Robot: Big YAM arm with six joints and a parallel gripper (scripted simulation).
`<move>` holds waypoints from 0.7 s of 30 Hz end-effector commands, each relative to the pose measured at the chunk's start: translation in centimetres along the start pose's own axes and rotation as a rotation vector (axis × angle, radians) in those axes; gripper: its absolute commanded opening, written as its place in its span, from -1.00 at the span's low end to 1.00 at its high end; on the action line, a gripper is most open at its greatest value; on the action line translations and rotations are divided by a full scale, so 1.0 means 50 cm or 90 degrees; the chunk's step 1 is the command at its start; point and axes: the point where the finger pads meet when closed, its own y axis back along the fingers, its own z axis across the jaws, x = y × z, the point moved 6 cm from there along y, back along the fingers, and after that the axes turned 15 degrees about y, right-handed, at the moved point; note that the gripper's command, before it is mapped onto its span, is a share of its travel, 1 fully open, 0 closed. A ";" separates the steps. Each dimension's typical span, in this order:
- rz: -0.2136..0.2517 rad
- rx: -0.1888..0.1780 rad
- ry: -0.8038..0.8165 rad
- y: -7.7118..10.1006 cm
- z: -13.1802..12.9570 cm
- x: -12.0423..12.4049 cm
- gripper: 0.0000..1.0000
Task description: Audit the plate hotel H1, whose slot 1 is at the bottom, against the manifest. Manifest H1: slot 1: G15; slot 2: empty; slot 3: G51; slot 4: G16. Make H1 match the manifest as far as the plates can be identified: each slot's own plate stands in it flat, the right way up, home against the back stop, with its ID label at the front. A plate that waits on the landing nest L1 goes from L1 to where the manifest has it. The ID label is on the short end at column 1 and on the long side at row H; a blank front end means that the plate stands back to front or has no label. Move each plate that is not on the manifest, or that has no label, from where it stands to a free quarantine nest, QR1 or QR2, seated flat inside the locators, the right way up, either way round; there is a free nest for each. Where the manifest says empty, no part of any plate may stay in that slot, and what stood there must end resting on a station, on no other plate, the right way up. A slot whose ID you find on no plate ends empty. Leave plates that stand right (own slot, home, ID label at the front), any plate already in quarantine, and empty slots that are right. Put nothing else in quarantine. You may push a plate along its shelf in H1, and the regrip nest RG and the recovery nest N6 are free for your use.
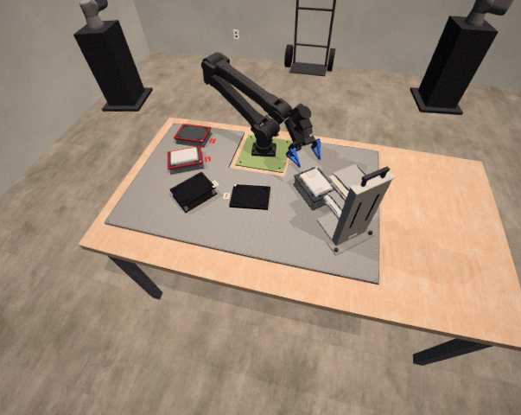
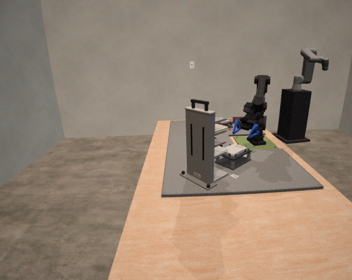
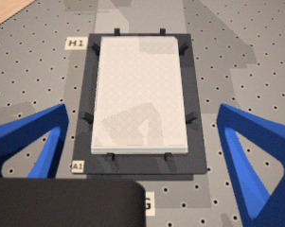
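A white plate (image 3: 140,95) (image 1: 311,183) lies flat inside the locators of a raised dark nest in front of the hotel H1 (image 1: 362,204). The nest's corner marks read H1 and A1, and a tag below it ends in G. No ID label shows on the plate from above. My gripper (image 3: 142,112) is open and empty, hovering above the plate's near end with a blue finger on each side; it also shows in the top view (image 1: 304,154). H1 holds light plates on its shelves (image 1: 340,185); their labels cannot be read.
Two red-framed quarantine nests stand at the far left: one (image 1: 192,132) is dark and bare, the other (image 1: 184,157) holds a white plate. Two black nests (image 1: 192,189) (image 1: 250,196) lie mid-mat. The arm's base sits on a green pad (image 1: 263,154).
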 end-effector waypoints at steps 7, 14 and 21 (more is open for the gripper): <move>-0.039 -0.005 -0.018 0.033 -0.006 -0.105 1.00; -0.049 -0.006 -0.022 0.049 -0.013 -0.123 1.00; -0.050 -0.006 -0.023 0.069 -0.023 -0.150 1.00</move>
